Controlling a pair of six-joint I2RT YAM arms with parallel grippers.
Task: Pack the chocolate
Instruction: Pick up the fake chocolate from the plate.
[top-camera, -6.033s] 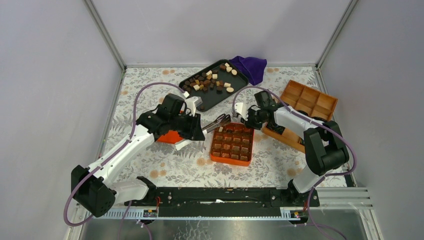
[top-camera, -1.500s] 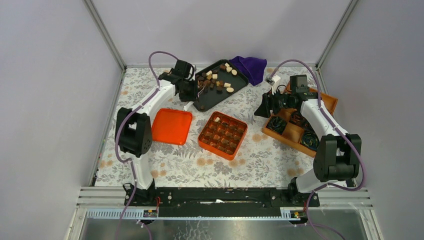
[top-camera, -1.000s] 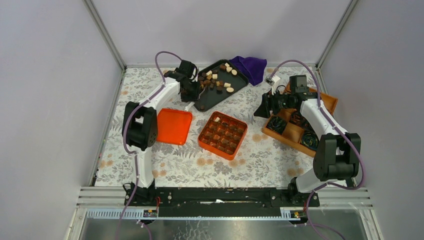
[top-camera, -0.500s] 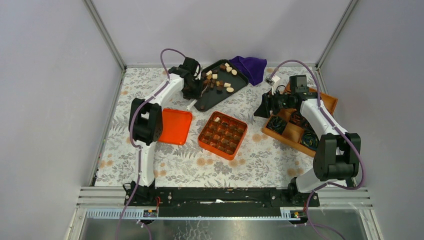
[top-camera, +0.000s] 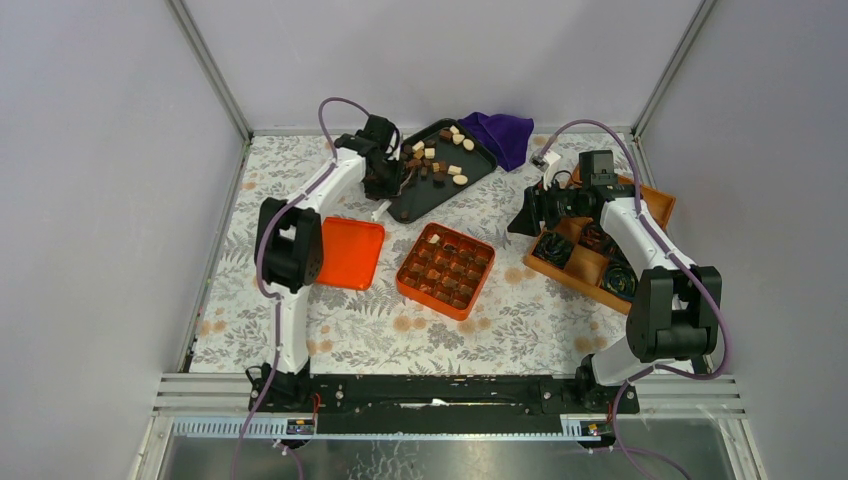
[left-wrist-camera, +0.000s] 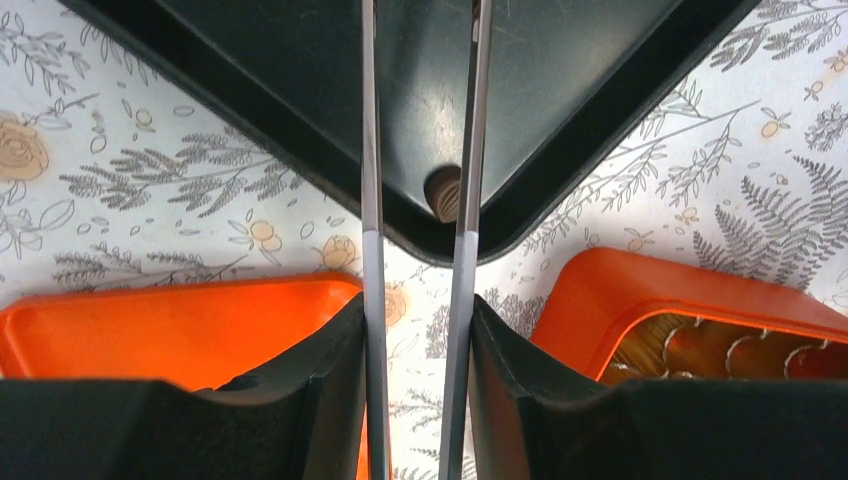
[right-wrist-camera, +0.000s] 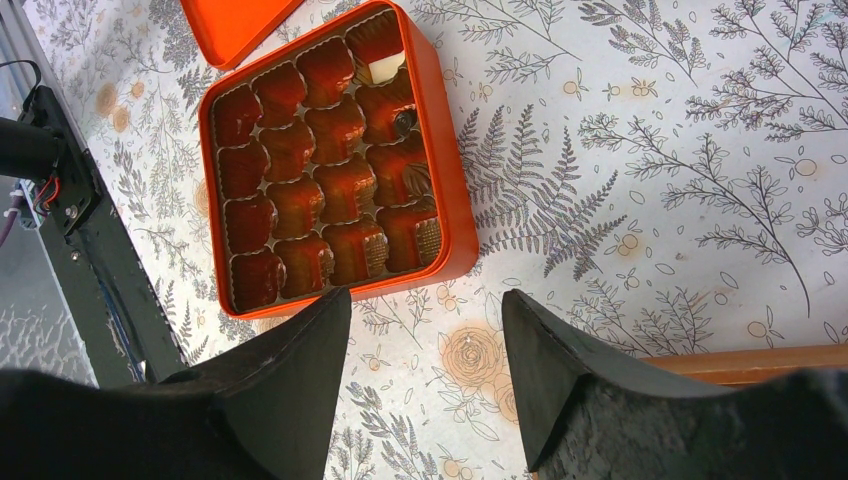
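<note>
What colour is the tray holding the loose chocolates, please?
The tray is black, clearest in the left wrist view.

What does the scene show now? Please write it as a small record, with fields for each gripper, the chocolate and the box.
left gripper: shut on the tweezers, above the near corner of the black tray
right gripper: open, empty, above the table beside the orange box
chocolate: many loose pieces on the black tray; one brown piece in its corner, under the tweezers
orange box: open, its lid lying apart, to its left in the top view
</note>
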